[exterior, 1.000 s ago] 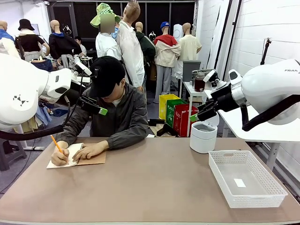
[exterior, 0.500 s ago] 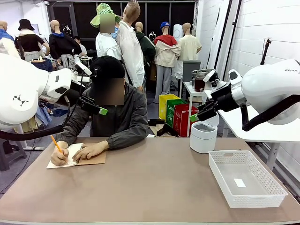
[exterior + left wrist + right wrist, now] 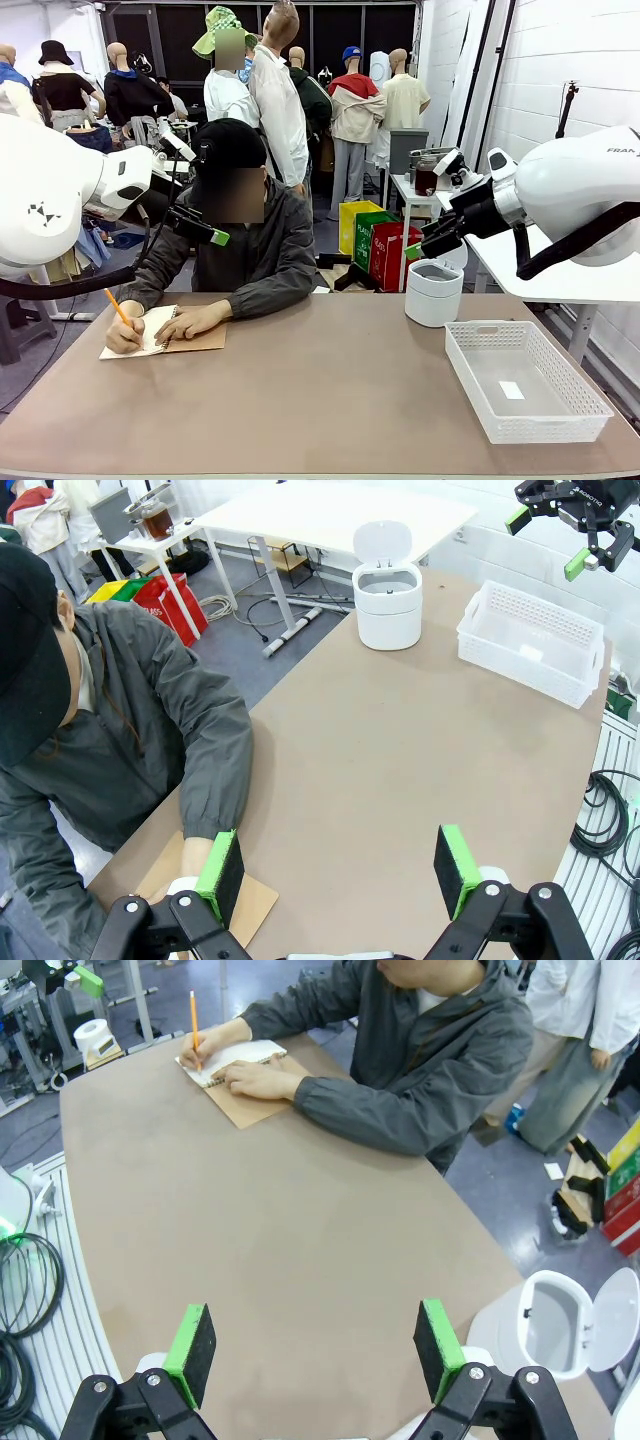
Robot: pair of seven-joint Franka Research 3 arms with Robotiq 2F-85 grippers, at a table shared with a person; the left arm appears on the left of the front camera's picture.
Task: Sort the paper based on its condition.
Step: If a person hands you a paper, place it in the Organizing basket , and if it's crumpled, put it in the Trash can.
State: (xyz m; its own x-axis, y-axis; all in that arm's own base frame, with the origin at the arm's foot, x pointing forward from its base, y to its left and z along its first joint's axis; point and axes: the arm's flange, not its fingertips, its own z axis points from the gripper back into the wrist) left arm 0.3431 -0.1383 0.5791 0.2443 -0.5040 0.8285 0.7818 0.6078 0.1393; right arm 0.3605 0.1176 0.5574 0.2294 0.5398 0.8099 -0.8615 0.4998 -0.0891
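1. The white sheet point(image 3: 152, 335) lies on top of the brown-covered notebook point(image 3: 203, 341) near the far left corner of the table point(image 3: 320, 400), right in front of the seated person point(image 3: 250, 250). Whether it is loose or bound into the notebook cannot be told.
2. 1 hand point(image 3: 124, 336) holds an orange pencil point(image 3: 118, 306) with its tip down on the sheet. The other hand point(image 3: 193, 321) rests across the sheet and the brown cover.
3. A white bin point(image 3: 433, 291) stands with its lid up at the table's far right. Near it, toward the robot, sits a white slotted basket point(image 3: 468, 372) with 1 small pale patch on its floor.
4. The left gripper point(image 3: 338, 872) hangs above the table's left side, beside the person. Its 2 green-padded fingers are spread wide with nothing between them.
5. The right gripper point(image 3: 314, 1348) hangs high over the table's right side near the bin, its 2 fingers equally wide apart and holding nothing.
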